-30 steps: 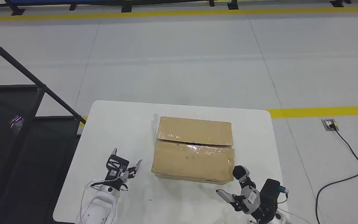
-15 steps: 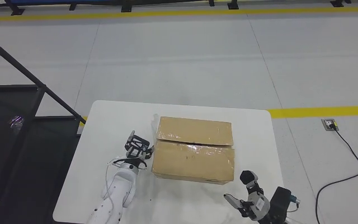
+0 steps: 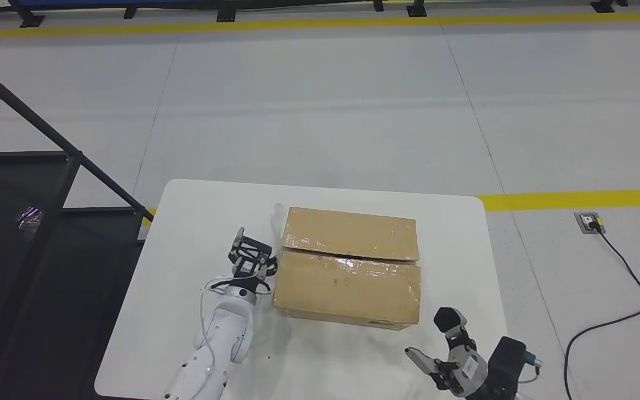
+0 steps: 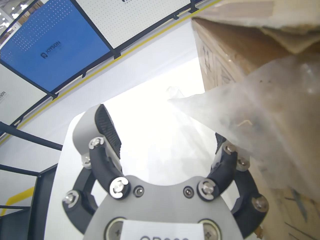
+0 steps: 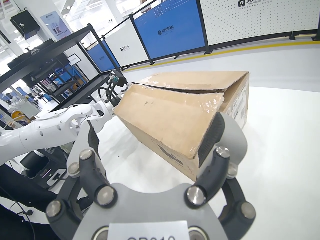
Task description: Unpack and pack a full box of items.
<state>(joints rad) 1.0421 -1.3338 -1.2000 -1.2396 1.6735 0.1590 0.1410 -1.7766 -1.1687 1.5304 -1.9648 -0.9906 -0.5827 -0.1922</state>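
Note:
A brown cardboard box (image 3: 345,265) lies in the middle of the white table (image 3: 200,215), its top flaps folded down with a ragged seam between them. My left gripper (image 3: 252,258) is open at the box's left end, close to the side wall. In the left wrist view the box (image 4: 225,56) is beside my gripper (image 4: 160,123), and a loose strip of clear tape (image 4: 250,116) hangs from it over one finger. My right gripper (image 3: 432,340) is open near the table's front right, short of the box's near corner (image 5: 180,108). The right gripper (image 5: 152,131) holds nothing.
A black metal rack (image 3: 40,200) stands off the table's left side. Bare tabletop lies left of the box and along the front edge. A cable (image 3: 600,320) runs over the floor on the right. Blue and white partition panels (image 5: 175,26) stand in the background.
My left arm has moved forward and to the right, from the table's front left up to the box's left end. My right arm has moved only a little.

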